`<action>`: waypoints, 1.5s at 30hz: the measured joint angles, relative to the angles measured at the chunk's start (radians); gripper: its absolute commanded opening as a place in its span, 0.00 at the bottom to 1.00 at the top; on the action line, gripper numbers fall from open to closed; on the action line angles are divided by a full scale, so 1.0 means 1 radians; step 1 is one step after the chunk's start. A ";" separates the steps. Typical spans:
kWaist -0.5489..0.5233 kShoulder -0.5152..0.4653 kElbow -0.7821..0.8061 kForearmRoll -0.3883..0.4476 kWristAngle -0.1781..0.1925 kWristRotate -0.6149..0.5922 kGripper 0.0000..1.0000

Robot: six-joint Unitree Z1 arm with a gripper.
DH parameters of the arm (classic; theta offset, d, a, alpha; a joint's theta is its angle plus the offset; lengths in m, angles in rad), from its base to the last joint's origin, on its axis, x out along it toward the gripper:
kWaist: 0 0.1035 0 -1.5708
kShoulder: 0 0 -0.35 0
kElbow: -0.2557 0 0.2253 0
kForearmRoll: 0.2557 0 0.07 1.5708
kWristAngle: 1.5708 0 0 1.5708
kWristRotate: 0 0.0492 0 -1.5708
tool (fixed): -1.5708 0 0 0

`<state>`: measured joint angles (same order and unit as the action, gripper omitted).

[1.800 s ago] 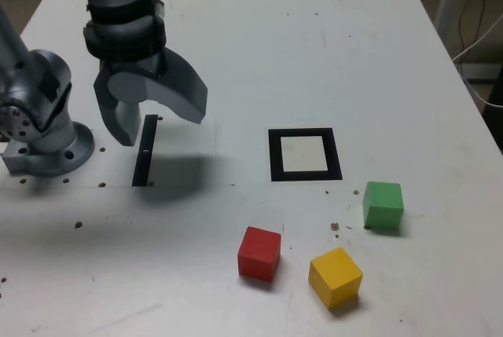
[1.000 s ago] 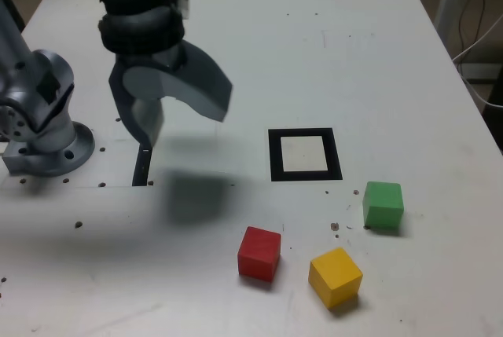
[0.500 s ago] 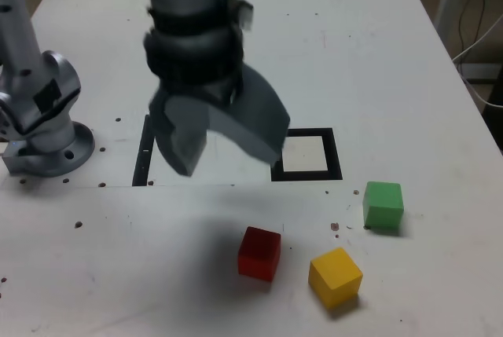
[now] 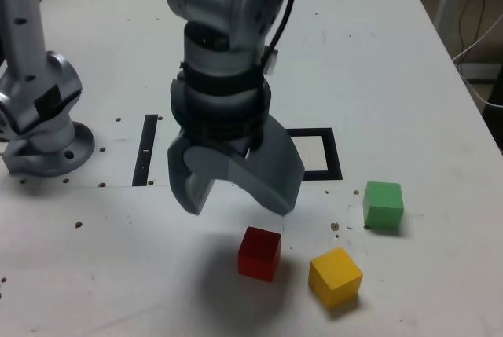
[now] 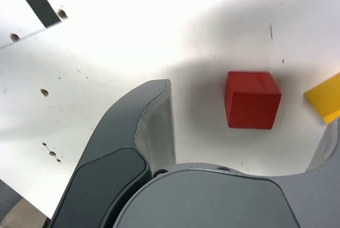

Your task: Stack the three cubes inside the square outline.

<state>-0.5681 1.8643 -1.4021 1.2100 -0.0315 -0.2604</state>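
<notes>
Your likely first pick is the red cube, which sits on the white table on the near side of the square outline, apart from it. The yellow cube is close by, on the exterior view's right, and the green cube lies farther that way. In the wrist view, red shows between your jaws, but yellow is right by one of them, so you want to centre on red and check that jaw's path before you lower. Square the jaws to two opposite faces, go down straight and close gently. Your gripper is spread wide and holds nothing; it hangs above the table, tilted, fingertips pointing down, partly hiding the outline.
</notes>
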 measured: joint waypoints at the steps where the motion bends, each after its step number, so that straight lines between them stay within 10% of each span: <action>1: -0.001 0.003 -0.003 0.000 -0.001 0.001 0.99; 45: -0.003 0.216 -0.079 -0.037 -0.031 0.077 0.85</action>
<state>-0.5713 2.0806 -1.4806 1.1727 -0.0623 -0.1833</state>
